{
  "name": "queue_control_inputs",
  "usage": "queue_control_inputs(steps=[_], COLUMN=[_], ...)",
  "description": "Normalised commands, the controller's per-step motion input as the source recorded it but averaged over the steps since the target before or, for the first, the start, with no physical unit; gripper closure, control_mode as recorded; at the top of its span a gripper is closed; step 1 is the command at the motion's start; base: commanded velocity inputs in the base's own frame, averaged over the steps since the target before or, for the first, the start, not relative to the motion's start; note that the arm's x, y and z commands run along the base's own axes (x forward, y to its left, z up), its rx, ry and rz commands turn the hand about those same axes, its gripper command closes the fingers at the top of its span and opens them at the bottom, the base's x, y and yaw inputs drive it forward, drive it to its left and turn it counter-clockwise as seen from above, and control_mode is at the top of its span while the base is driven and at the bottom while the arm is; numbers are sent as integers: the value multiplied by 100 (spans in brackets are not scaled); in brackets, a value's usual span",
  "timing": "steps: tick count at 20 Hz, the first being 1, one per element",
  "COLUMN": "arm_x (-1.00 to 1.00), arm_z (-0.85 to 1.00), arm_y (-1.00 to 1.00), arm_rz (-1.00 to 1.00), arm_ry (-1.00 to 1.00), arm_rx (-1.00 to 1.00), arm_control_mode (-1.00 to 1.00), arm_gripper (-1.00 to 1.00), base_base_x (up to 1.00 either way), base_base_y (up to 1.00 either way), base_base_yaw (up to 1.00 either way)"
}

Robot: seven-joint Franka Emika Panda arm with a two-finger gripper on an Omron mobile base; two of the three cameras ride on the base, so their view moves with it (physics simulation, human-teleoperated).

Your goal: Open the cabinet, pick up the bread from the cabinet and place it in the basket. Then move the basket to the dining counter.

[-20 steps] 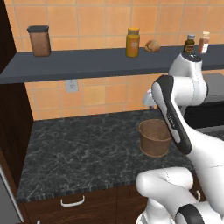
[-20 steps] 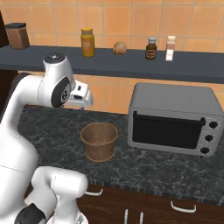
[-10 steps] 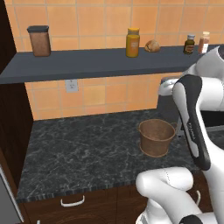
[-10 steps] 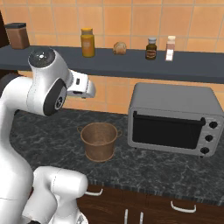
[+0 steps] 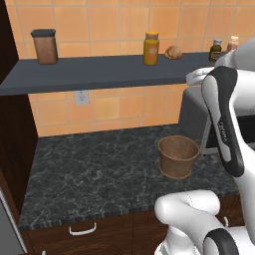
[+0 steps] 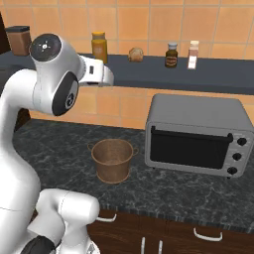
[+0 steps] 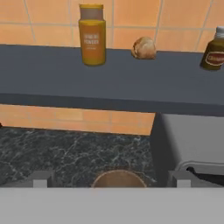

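We see the bread (image 7: 144, 47) near the shelf's (image 7: 109, 83) back edge, beside the yellow jar (image 7: 92, 35); our fingers' spread is unclear (tips barely visible). Reaching carelessly, we might topple that jar.

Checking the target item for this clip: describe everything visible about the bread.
The bread is a small round golden-tan bun with a slightly rough crust. It sits on the dark shelf near the tiled wall, touching nothing else. The yellow-orange jar stands to one side of it and a dark bottle to the other, both apart from it. It lies well above the basket on the black counter. Nothing grips it.
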Motion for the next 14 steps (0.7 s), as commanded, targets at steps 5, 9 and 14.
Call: queue_control_inputs(steps=[5,9,14], arm_x=[90,65,57], arm_z=[1,19,9], arm_y=[-20,-50,-43], arm_rz=[-7,-7,0], arm_ry=[3,6,1], arm_rx=[-1,0,1], arm_control_mode=[-100,-100,-100], arm_gripper=[-100,-100,-100], base_base_x=[0,0,0], base_base_y=[0,0,0], base_base_yaw=[0,0,0])
